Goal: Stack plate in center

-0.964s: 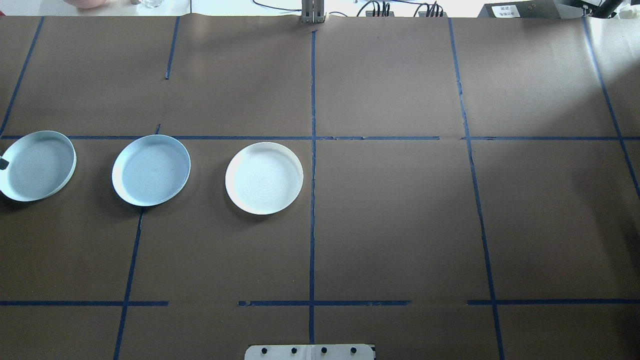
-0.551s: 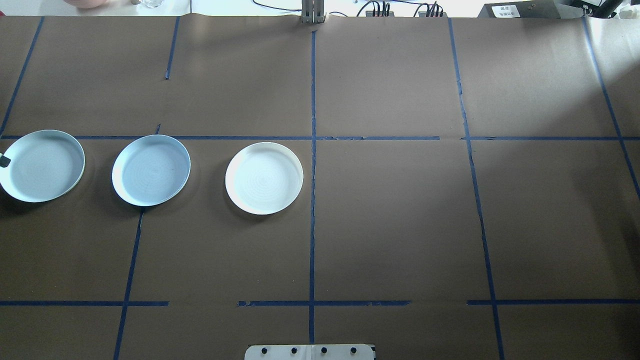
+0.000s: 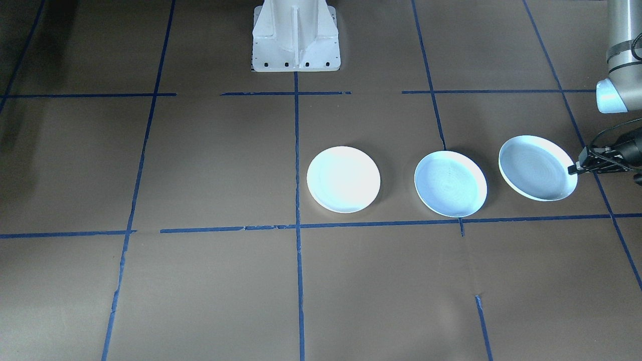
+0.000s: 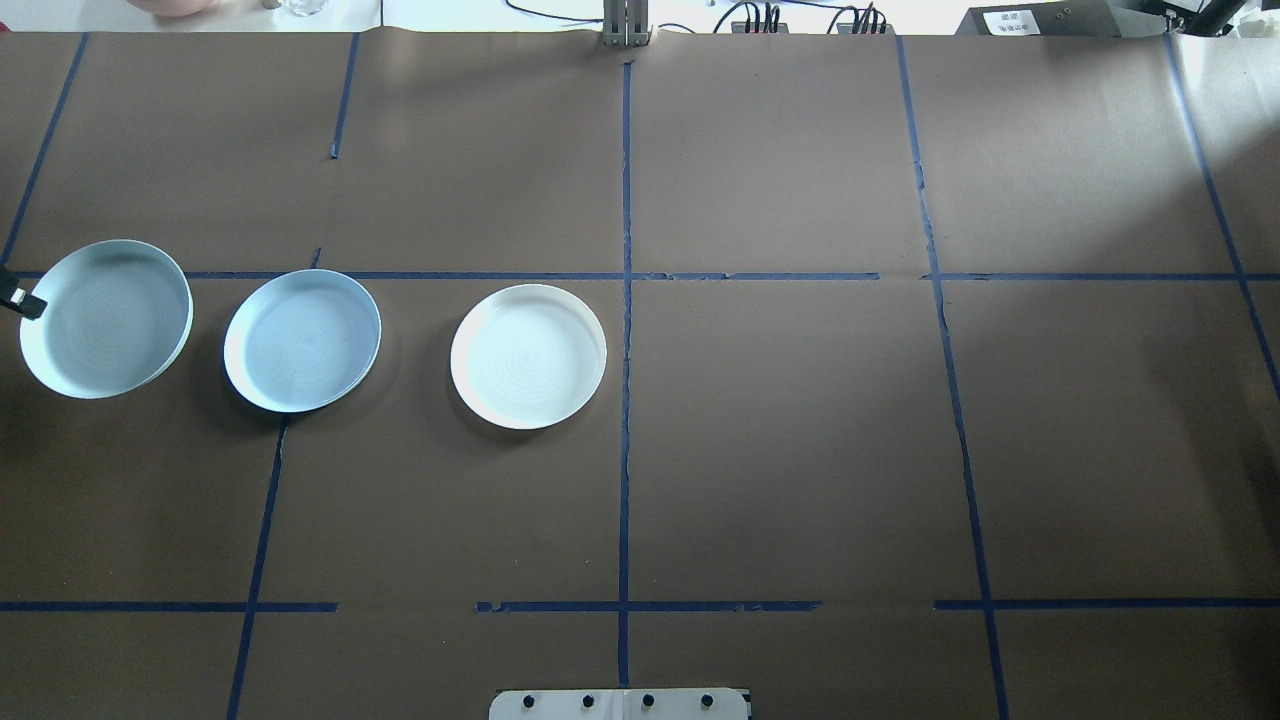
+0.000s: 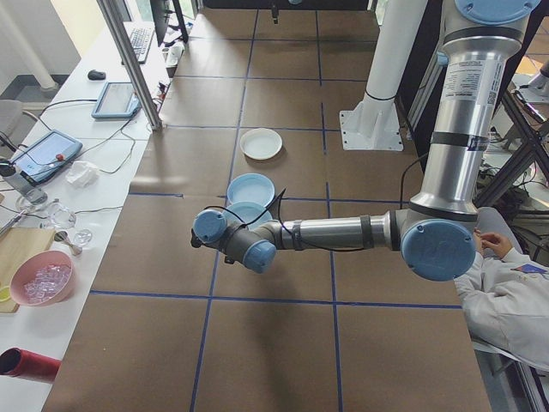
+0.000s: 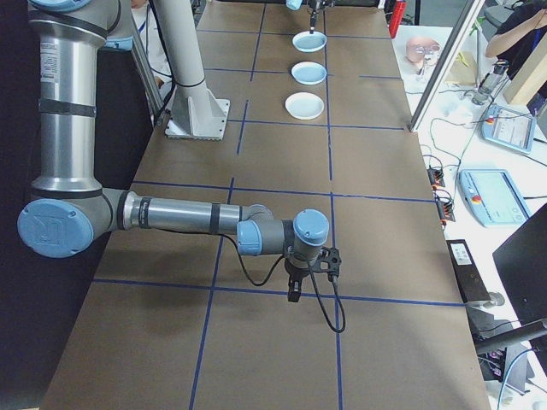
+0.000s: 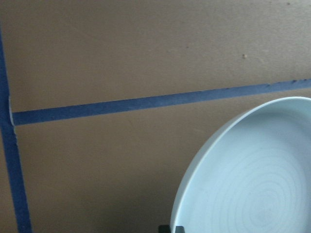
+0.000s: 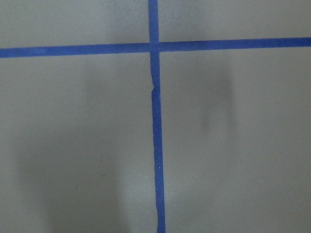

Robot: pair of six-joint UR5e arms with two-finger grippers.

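Plate (image 4: 105, 320) rim pinched in left hand (image 4: 28, 304).

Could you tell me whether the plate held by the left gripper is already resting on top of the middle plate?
No, the held plate is apart from the middle plate, with brown table showing between them.

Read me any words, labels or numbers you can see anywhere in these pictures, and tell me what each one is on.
No text here can be read.
White label on the dark box at the table's far edge: printed lines, too small to read.
Small lettering on the left arm's upright tube: too blurred to read.
Tablet screens on the side bench: too small to read.
The three plates: no markings.
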